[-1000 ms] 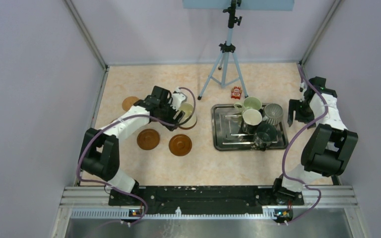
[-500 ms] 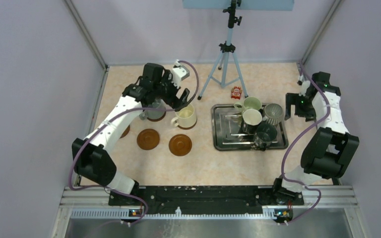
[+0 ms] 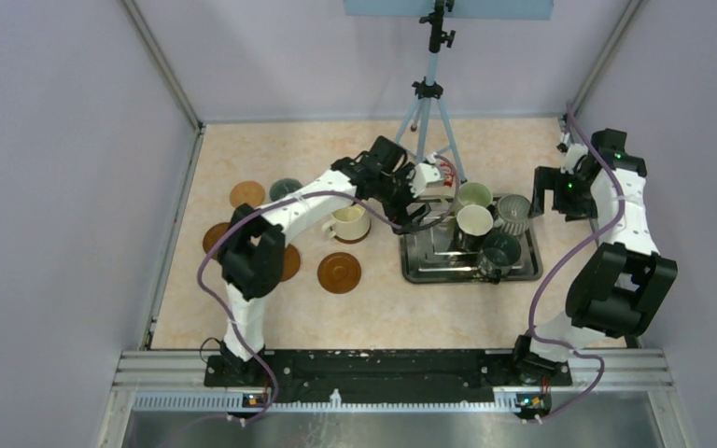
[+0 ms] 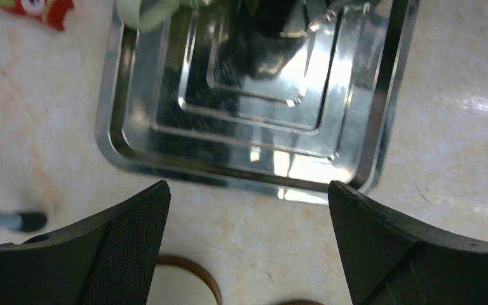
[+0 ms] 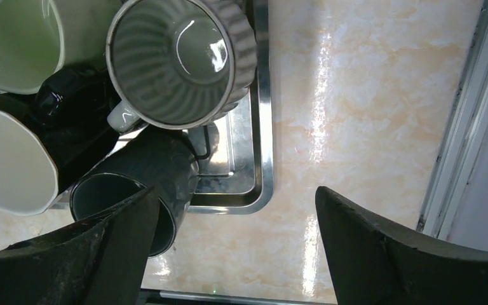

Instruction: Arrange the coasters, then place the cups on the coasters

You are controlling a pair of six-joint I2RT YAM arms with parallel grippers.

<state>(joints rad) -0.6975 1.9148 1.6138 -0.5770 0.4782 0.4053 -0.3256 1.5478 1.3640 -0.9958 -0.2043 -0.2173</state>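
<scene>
My left gripper [image 3: 418,210] hangs open over the table beside the steel tray's [image 3: 415,266] left edge, nothing between its fingers. Left of it the cream cup [image 3: 348,222] stands on a coaster [image 4: 198,274], and a grey-blue cup [image 3: 287,189] stands further left. Bare coasters [image 3: 339,273] lie near it, with others [image 3: 246,194] at the left. The tray holds the pale green cup [image 3: 474,194], white cup [image 3: 473,222], ribbed grey cup [image 5: 178,60] and dark teal cup [image 5: 140,184]. My right gripper [image 3: 551,201] is open above the table just right of the tray.
A tripod [image 3: 427,103] stands at the back centre, one foot [image 4: 19,221] close to my left fingers. A small red packet [image 3: 444,173] lies behind the tray. Walls close in the left, back and right sides, with a metal frame rail [image 5: 464,127] along the right.
My left gripper opened a little wider, rose, and swung right to the tray's left edge. The right gripper opened wider and shifted slightly back.
</scene>
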